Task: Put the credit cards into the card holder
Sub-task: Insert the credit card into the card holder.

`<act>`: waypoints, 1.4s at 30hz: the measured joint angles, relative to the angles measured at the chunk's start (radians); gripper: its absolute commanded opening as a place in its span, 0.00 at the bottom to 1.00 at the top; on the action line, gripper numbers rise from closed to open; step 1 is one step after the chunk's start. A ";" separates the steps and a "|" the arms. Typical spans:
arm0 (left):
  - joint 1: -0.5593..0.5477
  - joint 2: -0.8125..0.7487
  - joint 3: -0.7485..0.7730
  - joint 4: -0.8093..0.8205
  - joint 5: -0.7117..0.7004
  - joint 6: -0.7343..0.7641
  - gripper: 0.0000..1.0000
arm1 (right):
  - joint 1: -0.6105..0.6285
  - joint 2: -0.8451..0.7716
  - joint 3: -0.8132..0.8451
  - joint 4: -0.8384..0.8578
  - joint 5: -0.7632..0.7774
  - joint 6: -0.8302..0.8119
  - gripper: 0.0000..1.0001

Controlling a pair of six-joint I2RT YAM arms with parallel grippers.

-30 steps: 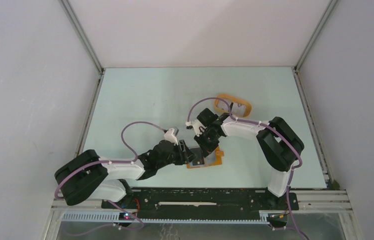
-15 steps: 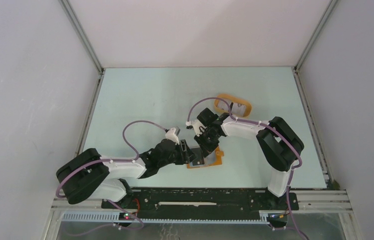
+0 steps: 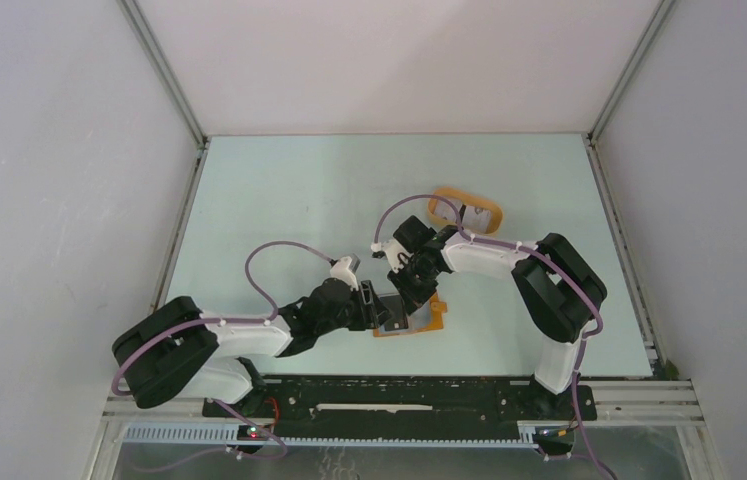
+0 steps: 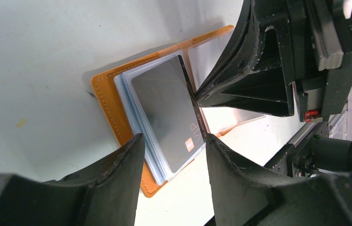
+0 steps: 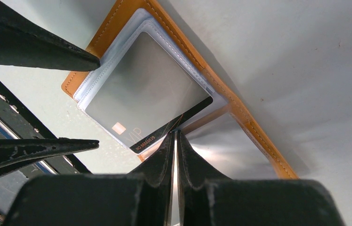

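- Change from a second ago is tiny: left arm (image 3: 249, 338) is sitting slightly further right, and its purple cable (image 3: 279, 255) is looping a bit differently.
- Right arm (image 3: 489, 258), card holder (image 3: 431, 318) and tray are all staying where they were.
- Left end effector (image 4: 174, 139) is hanging released, fingers apart and straddling the near corner of the card holder. In the right wrist view one fingertip is touching the holder's orange edge.
- Right end effector (image 5: 175, 136) is clenching on the credit card (image 5: 145, 89), fingers nearly together and pinching its striped edge.
- Credit card is showing dark grey and glossy, with a black stripe along one end, small pale print on that stripe and a small orange mark near it.
- Card is lying flat on the open holder and looks mostly inside the top sleeve, with the stripe end sticking out.
- Card holder is lying open on the pale green worktop (image 3: 279, 200), near the front edge between the two arms. It is orange-brown with stitched edges.
- Clear sleeves (image 4: 126, 96), pale blue, are stacking inside the holder under the card.
- Orange-rimmed tray (image 3: 441, 203) is sitting further back, partly hidden behind the right arm; its contents are too small to tell.
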 measured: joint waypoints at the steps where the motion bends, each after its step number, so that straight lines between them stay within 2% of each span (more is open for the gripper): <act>1: 0.000 0.000 0.000 0.000 0.000 0.000 0.56 | 0.000 0.000 0.000 0.000 0.000 0.000 0.11; 27: 0.002 0.026 0.013 0.016 0.033 0.000 0.53 | 0.000 0.000 0.000 -0.001 0.000 0.000 0.11; 42: 0.002 -0.051 0.013 -0.031 0.010 0.009 0.54 | -0.005 0.002 0.000 -0.001 -0.009 0.000 0.11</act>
